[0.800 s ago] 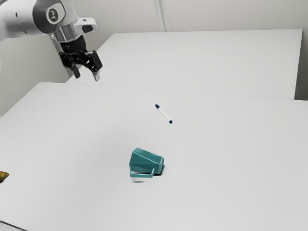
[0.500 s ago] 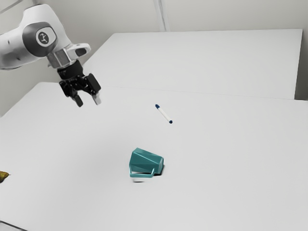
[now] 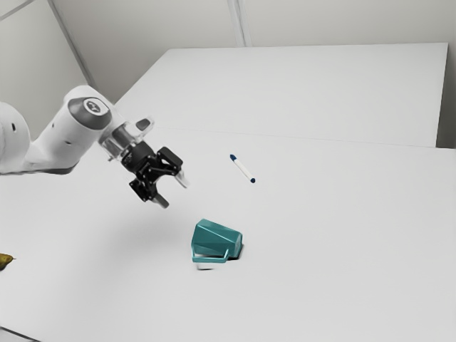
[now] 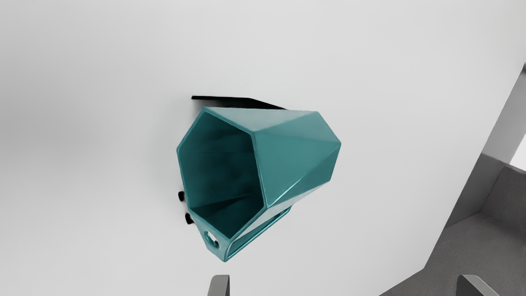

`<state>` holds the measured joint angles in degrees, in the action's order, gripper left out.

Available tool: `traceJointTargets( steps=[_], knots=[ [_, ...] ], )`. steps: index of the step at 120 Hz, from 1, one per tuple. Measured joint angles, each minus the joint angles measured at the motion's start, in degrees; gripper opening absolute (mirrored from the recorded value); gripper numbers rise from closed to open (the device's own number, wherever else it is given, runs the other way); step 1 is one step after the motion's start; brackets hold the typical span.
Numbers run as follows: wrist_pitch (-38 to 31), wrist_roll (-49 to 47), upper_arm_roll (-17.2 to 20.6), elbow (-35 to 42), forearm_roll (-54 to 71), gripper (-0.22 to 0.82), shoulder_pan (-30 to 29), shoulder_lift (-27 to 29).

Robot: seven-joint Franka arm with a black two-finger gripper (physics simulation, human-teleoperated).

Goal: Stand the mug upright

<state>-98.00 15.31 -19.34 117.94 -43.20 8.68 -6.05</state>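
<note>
The black gripper [image 3: 177, 194] hangs over the table on the mug's upper-left side in the exterior view, apart from the mug. Its fingers stand wide apart with nothing between them. A teal faceted mug [image 3: 217, 239] lies on its side on the white table [image 3: 320, 249]. In the wrist view the mug [image 4: 296, 152] shows its dark hollow mouth, and its handle lies along the side nearer the fingertips. At that view's bottom edge the gripper [image 4: 343, 287] has its two grey fingertips far apart.
A white marker with dark blue ends [image 3: 243, 169] lies beyond the mug, toward the table's far side. A yellow-brown pear [image 3: 5, 261] sits at the exterior view's left edge. Past the table's edge, a grey floor [image 4: 472, 255] appears in the wrist view.
The arm has come down and toward the exterior view's right, bringing the gripper much closer to the mug, with the hand tilted more. Mug, marker and pear have stayed where they were.
</note>
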Motion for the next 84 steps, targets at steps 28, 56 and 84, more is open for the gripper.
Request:
traceJointTargets(
  steps=[28,56,84],
  knots=[
    [-1.12,4.38,-0.40,2.36,-5.41,0.60,-0.67,-3.98],
    [-1.89,7.51,1.13,5.28,-6.79,0.60,-0.45,-4.05],
    [-3.10,9.61,2.75,5.83,-9.72,0.59,0.21,-6.27]
  ],
)
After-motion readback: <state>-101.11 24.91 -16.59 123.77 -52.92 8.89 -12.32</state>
